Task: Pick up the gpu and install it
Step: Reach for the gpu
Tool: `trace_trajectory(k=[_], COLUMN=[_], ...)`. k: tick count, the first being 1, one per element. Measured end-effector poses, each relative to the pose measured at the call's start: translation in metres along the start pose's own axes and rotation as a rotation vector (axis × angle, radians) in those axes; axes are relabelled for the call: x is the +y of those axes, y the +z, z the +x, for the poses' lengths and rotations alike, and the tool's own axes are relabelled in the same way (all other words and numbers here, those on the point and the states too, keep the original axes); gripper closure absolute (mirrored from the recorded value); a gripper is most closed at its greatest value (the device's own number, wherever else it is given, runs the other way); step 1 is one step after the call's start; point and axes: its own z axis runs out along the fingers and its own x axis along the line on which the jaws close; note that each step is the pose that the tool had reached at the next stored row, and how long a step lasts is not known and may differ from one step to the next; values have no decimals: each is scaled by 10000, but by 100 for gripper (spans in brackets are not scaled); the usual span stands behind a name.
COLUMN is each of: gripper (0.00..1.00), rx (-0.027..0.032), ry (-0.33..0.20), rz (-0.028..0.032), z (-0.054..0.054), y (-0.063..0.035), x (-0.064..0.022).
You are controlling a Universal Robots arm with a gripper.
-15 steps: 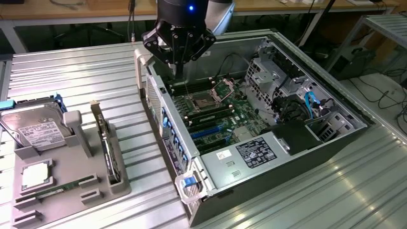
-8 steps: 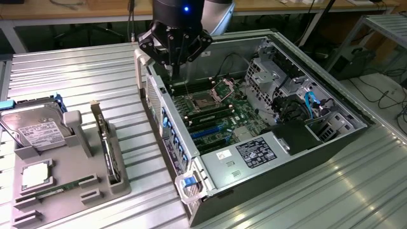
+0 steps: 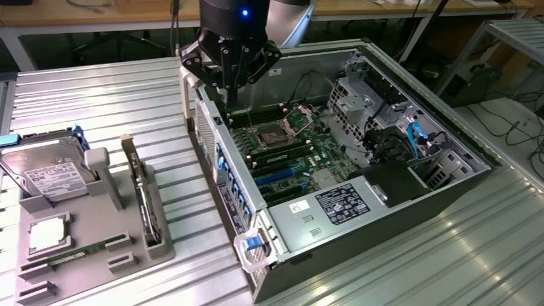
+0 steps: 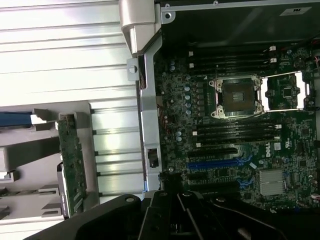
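Metal table [image 3: 102,95], gpu [image 3: 143,191] edgewise alongside case [image 3: 399,236]

The ribbed silver metal table [image 3: 111,95] is lying bare between the grey plastic holder tray [image 3: 160,250] and the open black-and-silver computer case [image 3: 213,137], leaving room to pass. The flat green card with a silver end bracket [image 3: 140,185] is standing on its edge in the tray, with open air above. A tall grey post [image 3: 96,171] is crowding one side of it. The case's side wall is standing up between the card and the green main board [image 3: 285,143], which is lying open from above. A black box [image 3: 395,182], blue cables [image 3: 416,137] and a silver metal cage [image 3: 361,95] are filling the exterior view's right end.
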Motion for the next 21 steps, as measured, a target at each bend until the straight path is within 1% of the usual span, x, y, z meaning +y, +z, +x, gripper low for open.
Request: trace_trajectory(k=[21], gripper=[89], rx=[1], ry=[-6], rz=[0], z=[157], y=[-3], x=[-34])
